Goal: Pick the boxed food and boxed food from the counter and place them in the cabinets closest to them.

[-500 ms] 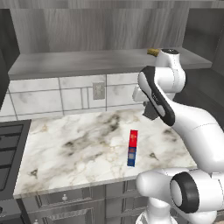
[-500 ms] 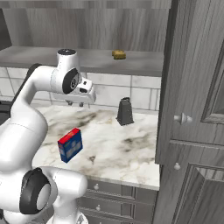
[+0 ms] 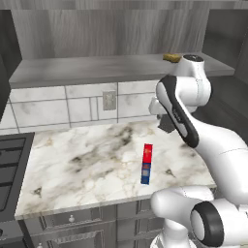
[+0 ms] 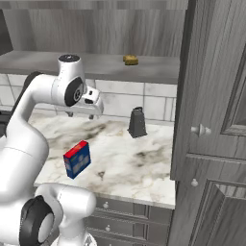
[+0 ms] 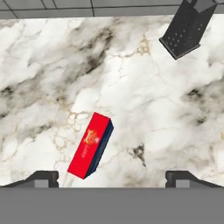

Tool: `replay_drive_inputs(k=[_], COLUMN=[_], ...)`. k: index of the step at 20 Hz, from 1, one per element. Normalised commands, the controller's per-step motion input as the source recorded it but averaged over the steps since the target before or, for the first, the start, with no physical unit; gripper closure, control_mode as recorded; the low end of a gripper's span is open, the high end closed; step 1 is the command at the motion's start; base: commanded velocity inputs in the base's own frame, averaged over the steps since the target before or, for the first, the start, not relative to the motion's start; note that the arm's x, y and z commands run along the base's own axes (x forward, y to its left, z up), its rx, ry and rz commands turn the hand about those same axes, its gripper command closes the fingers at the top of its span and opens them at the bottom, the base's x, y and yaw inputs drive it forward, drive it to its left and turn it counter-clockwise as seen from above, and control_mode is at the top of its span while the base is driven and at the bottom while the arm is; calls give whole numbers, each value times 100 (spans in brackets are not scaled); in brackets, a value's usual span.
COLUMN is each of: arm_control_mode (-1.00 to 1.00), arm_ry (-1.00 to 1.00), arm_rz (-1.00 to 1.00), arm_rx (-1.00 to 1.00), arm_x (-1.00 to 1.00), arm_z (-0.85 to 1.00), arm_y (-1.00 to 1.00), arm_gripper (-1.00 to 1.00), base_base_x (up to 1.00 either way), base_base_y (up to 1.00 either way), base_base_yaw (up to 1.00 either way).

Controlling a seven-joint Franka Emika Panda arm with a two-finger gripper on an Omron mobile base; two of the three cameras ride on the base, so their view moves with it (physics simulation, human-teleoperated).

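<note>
Jaws spread wide, holding nothing, above the red boxed food [image 5: 91, 145].

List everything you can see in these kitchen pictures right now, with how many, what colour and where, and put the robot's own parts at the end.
slim red carton with blue and yellow print: one, red and blue, upright on the counter in front of the arm.
dark grey metal box grater: one, dark grey, upright on the counter near the tiled wall.
small yellow-brown item: one, yellow-brown, on the shelf board; too small to identify.
white marble-look counter: one, white with grey-brown veins, over dark grey drawers.
plain grey shelf board: one, grey, above the tiled wall.
black gas stove: one, black, at the counter's left end.
dark grey tall cabinet: one, dark grey, right of the counter.
gripper: one, dark fingertips, open, above the carton, holding nothing.
</note>
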Motion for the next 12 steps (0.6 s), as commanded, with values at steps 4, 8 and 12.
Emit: replay_drive_inputs(k=[4,8,12], arm_control_mode=[-100,-100,-100], arm_ry=[-1,0,0], arm_rz=[0,1,0], arm_rx=[0,0,0], arm_x=[-35,-29,-14], arm_z=[0,-1,0], arm_y=[7,13,15], arm_gripper=[-100,-100,-100], base_base_x=[0,0,0], base_base_y=[0,0,0], base_base_yaw=[0,0,0])
